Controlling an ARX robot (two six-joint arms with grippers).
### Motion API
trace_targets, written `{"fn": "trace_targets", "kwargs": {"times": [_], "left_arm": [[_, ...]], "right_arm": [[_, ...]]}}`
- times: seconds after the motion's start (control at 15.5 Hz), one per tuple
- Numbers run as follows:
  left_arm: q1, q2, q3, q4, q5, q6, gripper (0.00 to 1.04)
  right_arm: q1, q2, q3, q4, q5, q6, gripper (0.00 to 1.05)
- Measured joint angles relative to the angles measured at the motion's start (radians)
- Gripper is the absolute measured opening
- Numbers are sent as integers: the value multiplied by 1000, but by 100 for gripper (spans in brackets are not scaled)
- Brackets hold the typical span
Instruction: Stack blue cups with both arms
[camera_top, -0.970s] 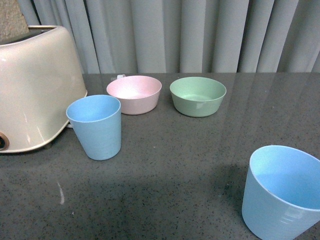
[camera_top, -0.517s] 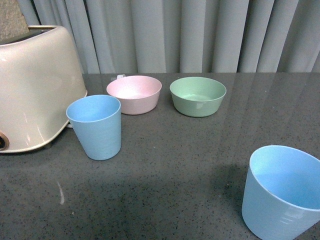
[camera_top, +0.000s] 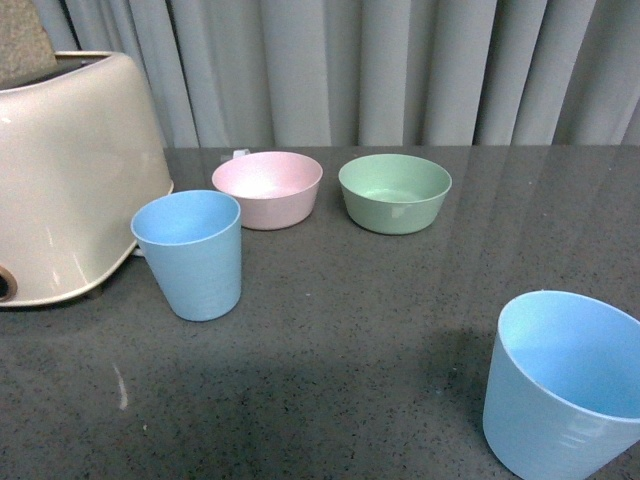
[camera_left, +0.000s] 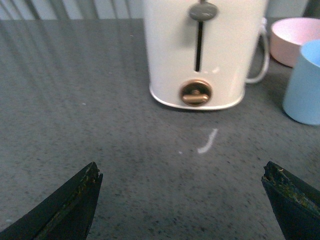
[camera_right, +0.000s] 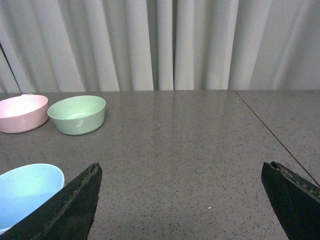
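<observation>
Two light-blue cups stand upright on the dark grey table. One blue cup (camera_top: 189, 254) is at the left middle, beside the toaster; its side shows in the left wrist view (camera_left: 304, 85). The other blue cup (camera_top: 560, 385) is at the near right; its rim shows in the right wrist view (camera_right: 27, 192). Neither arm shows in the front view. My left gripper (camera_left: 182, 172) is open and empty over bare table, facing the toaster. My right gripper (camera_right: 182, 172) is open and empty, with the near cup off to its side.
A cream toaster (camera_top: 65, 175) fills the far left, also in the left wrist view (camera_left: 202, 50). A pink bowl (camera_top: 268, 188) and a green bowl (camera_top: 395, 192) sit at the back by the grey curtain. A seam (camera_right: 270, 130) crosses the table on the right.
</observation>
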Motion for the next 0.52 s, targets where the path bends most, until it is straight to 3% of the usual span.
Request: {"fn": "trace_targets", "kwargs": {"times": [0.13,0.39,0.52], "left_arm": [[49,-5,29,35,21,8,98],[195,341,154,384,270,92,98],[161,601,302,555,389,143,98]], "right_arm": [[0,0,0,-1,1,0,98],[0,0,0,0,1,0,98],[0,0,0,0,1,0,98]]}}
